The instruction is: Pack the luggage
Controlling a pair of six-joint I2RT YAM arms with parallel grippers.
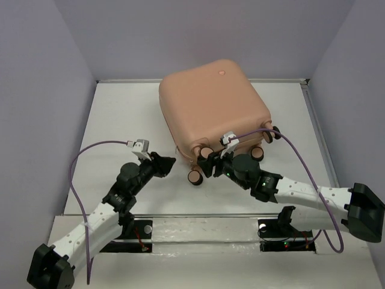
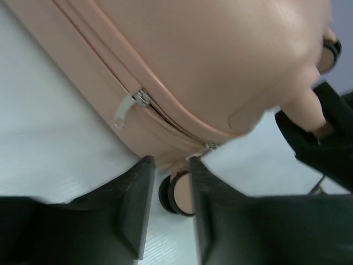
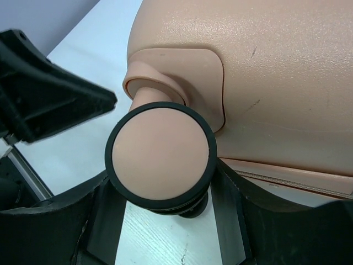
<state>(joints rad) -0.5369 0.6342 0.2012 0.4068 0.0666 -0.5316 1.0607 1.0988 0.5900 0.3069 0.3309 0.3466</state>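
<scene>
Suitcase (image 1: pixel 210 102) lies flat on the worktop (image 1: pixel 120 120), shell up, set toward the far edge and a little right of centre, turned at a slant; its wheels point back toward the near edge. Lid is down, no lining showing, and no loose items to be packed are seen anywhere on the worktop. Left gripper (image 1: pixel 170 162) sits low at the suitcase's near-left corner, released: jaws parted with a narrow gap, nothing between them, a corner wheel (image 2: pixel 177 196) visible just beyond the tips. In the left wrist view the metal zip pull (image 2: pixel 126 109) hangs on the side seam. From the pull toward the corner the seam reads as a thin dark line, possibly a stretch not yet zipped, though it is too fine to be sure. Right gripper (image 1: pixel 209 164) is at the near edge of the suitcase with its jaws spread around a wheel (image 3: pixel 160 157), one finger close on each side. They pinch it. Judgement: packing itself looks finished, with the lid shut over the contents. What seems left is the closing work, running the zip around the corner if that gap is real, with the right arm likely steadying the suitcase meanwhile.
</scene>
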